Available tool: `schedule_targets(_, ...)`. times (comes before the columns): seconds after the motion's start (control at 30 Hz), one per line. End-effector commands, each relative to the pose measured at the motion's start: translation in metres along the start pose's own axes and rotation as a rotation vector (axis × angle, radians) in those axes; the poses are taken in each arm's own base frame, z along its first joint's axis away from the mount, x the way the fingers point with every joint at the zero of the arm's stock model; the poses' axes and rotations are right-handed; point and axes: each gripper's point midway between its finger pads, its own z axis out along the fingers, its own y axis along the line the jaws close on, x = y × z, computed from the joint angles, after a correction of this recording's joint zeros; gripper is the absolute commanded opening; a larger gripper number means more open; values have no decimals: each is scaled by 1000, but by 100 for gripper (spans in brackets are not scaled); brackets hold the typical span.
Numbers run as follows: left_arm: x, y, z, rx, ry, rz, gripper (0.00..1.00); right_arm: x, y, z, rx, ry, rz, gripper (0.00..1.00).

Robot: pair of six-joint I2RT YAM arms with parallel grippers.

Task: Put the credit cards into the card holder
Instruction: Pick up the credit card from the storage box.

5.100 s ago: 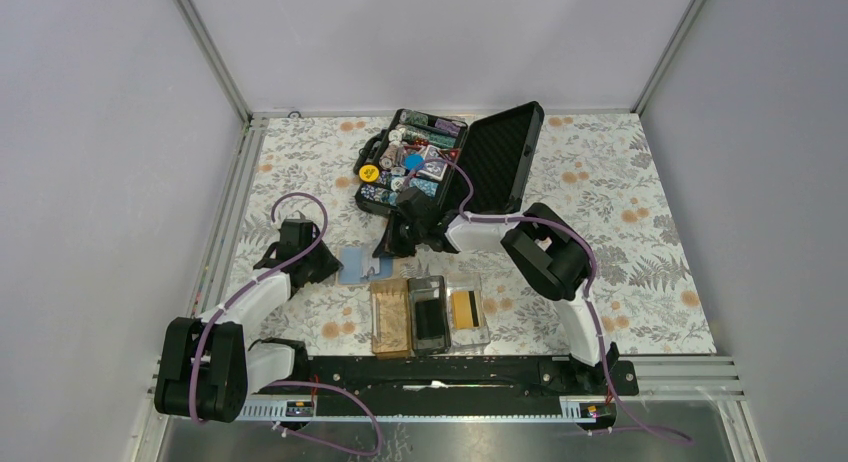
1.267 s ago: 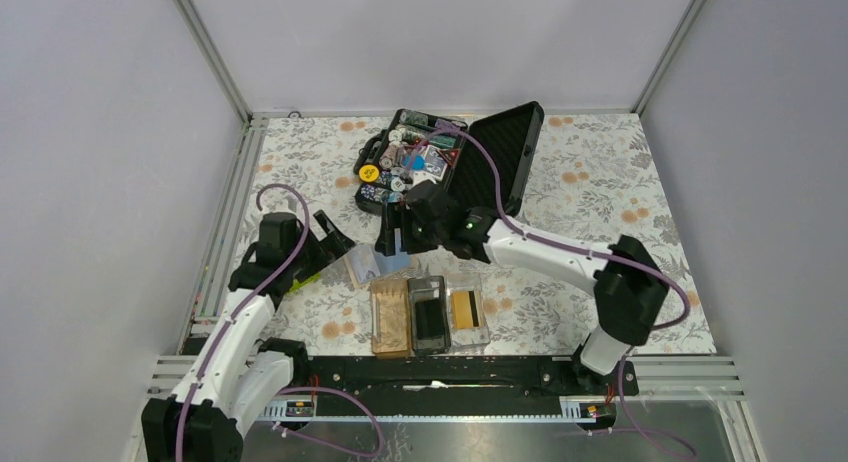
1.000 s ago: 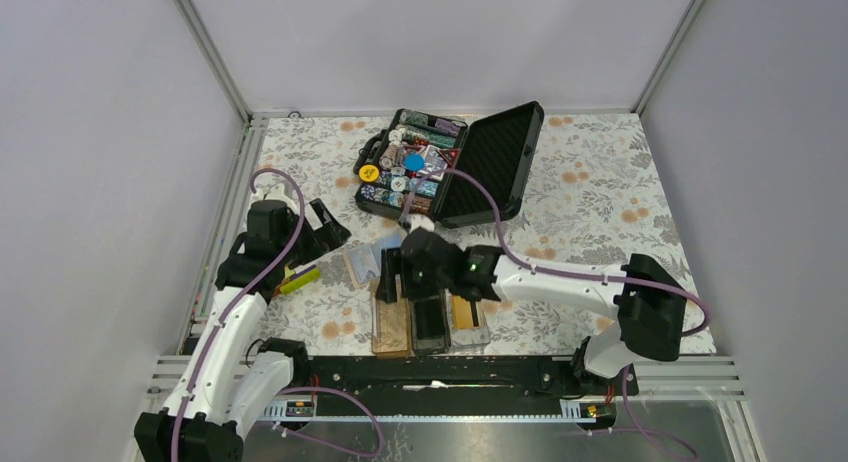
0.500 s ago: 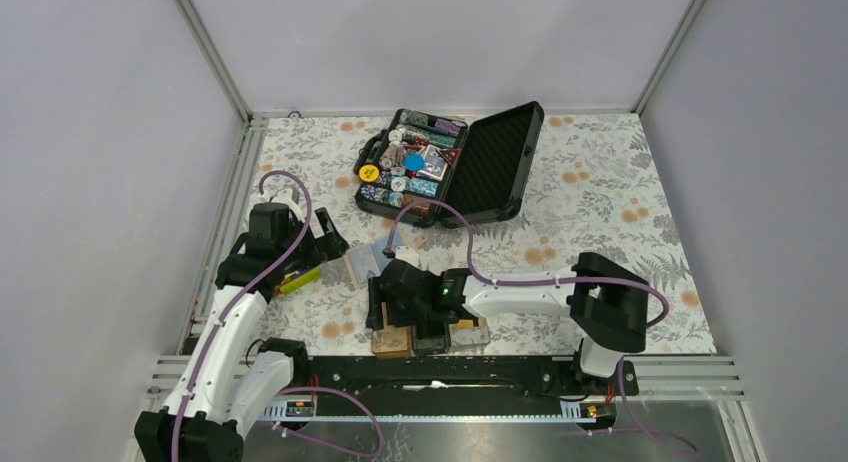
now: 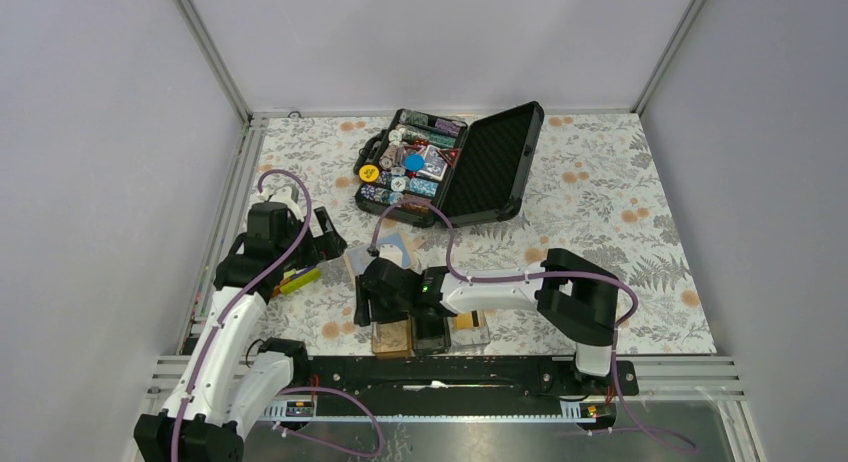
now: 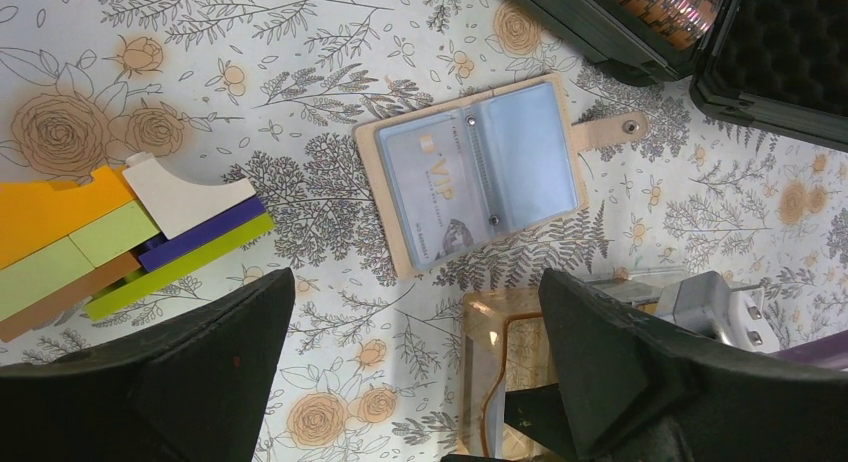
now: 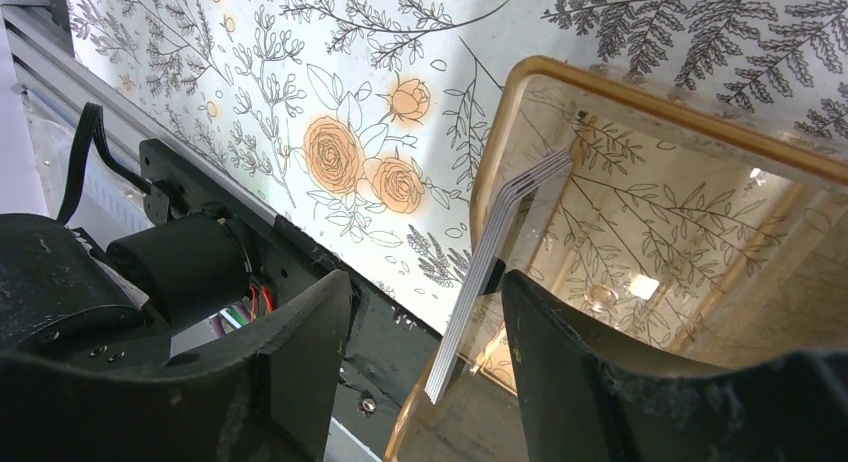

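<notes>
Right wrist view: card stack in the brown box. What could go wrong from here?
1. The credit cards stand on edge, tilted and fanned at one end, against the inner wall of the brown box. They may catch on it or slide back instead of lifting out.
2. The right gripper has its jaws wider than the stack, so the cards could topple or splay.
3. The left gripper hovers open nearby, over the card holder. The arms could crowd each other.

White arm links (image 5: 225, 327), black joints (image 5: 580, 307), purple cables (image 5: 284, 172), black end effectors (image 6: 415, 282) (image 7: 428, 280)

The right end effector (image 5: 372, 310) hides much of the brown box (top view)
</notes>
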Motion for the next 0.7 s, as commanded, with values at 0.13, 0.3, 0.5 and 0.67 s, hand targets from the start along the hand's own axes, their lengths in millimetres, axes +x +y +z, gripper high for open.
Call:
schedule_targets(0.13, -26, -4, -12, 0, -92, 29, 99, -17, 30, -10, -79, -49, -8, 61)
schedule_targets(0.3, -26, -4, -12, 1, -93, 28, 99, -18, 31, -16, -90, -58, 1, 58)
schedule_targets(0.5, -25, -3, -12, -3, -93, 26, 99, -18, 33, -21, -93, -68, 3, 55)
schedule_targets(0.67, -25, -3, -12, -4, -94, 26, 99, -19, 32, -23, -90, -71, 5, 51)
